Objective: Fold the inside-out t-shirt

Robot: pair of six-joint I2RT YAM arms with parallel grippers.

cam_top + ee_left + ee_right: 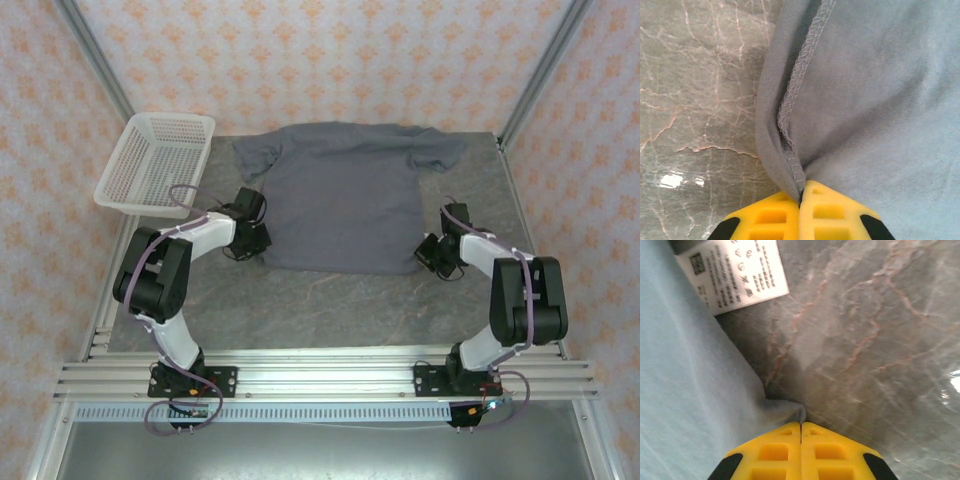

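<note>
Top external: inside-out t-shirt [345,195] is laid flat on the table [330,300], collar far, hem near. Left gripper [262,248] is set at the near-left hem corner, right gripper [432,256] at the near-right corner. Left wrist: yellow fingers [770,220] are closed with the side seam [795,100] pinched between them. Right wrist: jaws are closed on a bunched cloth edge, with the white care tag [732,272] seen further along that edge. White mesh basket [158,160] is placed far left, apart from the shirt.
</note>
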